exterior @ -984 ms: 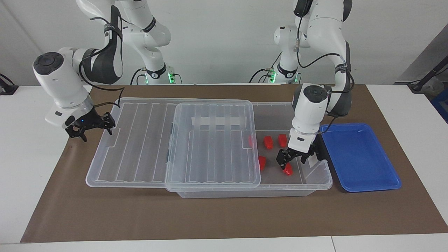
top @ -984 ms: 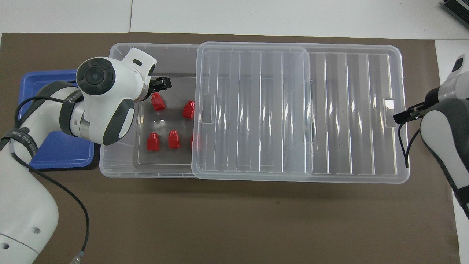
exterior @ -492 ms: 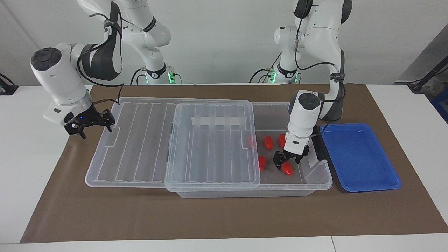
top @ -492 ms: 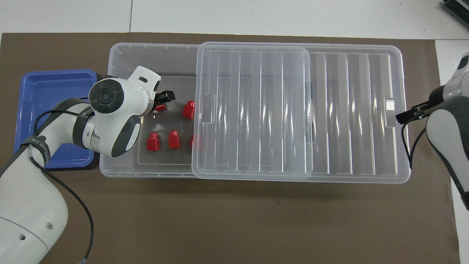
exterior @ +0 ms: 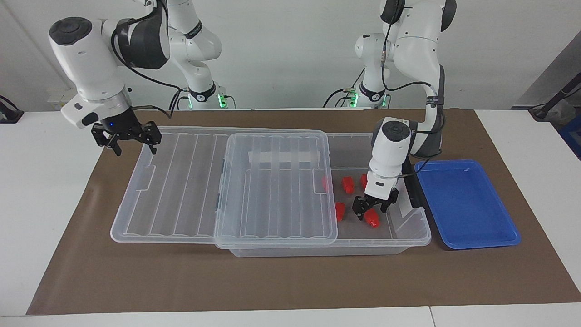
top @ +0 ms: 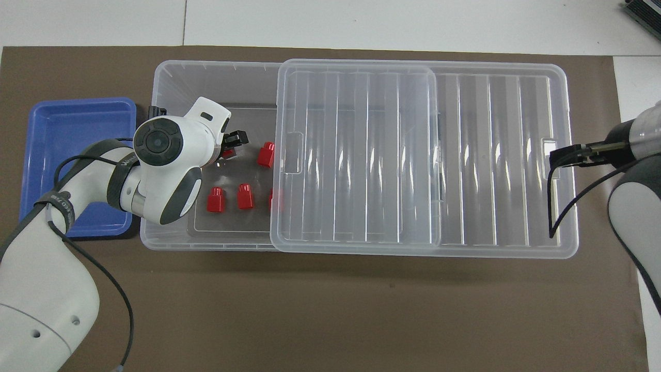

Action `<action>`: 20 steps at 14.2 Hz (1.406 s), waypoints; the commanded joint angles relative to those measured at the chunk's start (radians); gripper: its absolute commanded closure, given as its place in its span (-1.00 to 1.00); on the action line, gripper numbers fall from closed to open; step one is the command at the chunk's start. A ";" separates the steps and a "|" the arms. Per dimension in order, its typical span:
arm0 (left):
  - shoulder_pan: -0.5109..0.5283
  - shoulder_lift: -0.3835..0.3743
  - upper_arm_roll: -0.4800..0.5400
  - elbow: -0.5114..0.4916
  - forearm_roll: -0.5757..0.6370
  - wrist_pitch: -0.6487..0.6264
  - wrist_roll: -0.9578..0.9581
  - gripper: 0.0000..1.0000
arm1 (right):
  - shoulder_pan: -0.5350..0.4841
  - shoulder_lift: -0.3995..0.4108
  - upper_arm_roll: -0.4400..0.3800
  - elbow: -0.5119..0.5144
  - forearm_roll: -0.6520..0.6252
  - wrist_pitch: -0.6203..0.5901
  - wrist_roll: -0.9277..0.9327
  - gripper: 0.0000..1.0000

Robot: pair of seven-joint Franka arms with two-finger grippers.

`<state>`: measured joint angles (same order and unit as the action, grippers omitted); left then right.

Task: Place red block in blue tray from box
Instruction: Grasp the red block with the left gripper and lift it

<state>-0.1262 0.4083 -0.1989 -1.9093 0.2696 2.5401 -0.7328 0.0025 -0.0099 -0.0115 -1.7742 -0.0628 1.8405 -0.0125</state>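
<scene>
- While the lid [exterior: 227, 181] sits slid toward the right arm's end of the box [exterior: 386, 236], the end next to the blue tray [exterior: 467, 204] stands uncovered.
- L gripper [exterior: 371, 214] is down inside that uncovered end, fingers straddling a red block [exterior: 372, 219]; block sits betw. the fingertips on the box floor. Fingers wide apart, can't tell if they press on the block yet.
- In the overhead view L gripper [top: 231, 144] and wrist cover most of that block; only a red sliver shows.
- Four more red blocks on the box floor: one beside the gripper [top: 266, 154], and a row of three nearer the robots [top: 215, 199], [top: 245, 196], the third [top: 272, 199] half under the lid edge.
- Blue tray lies on the brown mat [exterior: 290, 281], just beside the box at the L arm's end, nothing in it.
- R gripper [exterior: 131, 136] hangs in the air over the lid's edge at the R arm's end, holding nothing; fingers spread.
- R arm is rising.
</scene>
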 commanded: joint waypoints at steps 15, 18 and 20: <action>-0.027 0.009 0.010 0.006 0.120 0.019 -0.114 0.61 | -0.045 -0.053 0.068 0.157 0.037 -0.265 0.204 -1.00; -0.030 0.014 0.009 0.071 0.131 -0.096 -0.108 0.61 | -0.044 -0.061 0.067 0.144 0.043 -0.270 0.200 -1.00; -0.036 0.006 0.009 0.095 0.131 -0.159 -0.106 0.61 | -0.044 -0.062 0.065 0.139 0.043 -0.271 0.198 -1.00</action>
<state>-0.1491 0.4172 -0.1956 -1.8538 0.3724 2.4549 -0.8250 -0.0454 -0.0650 0.0628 -1.6300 -0.0404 1.5800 0.1824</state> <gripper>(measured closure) 0.656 0.000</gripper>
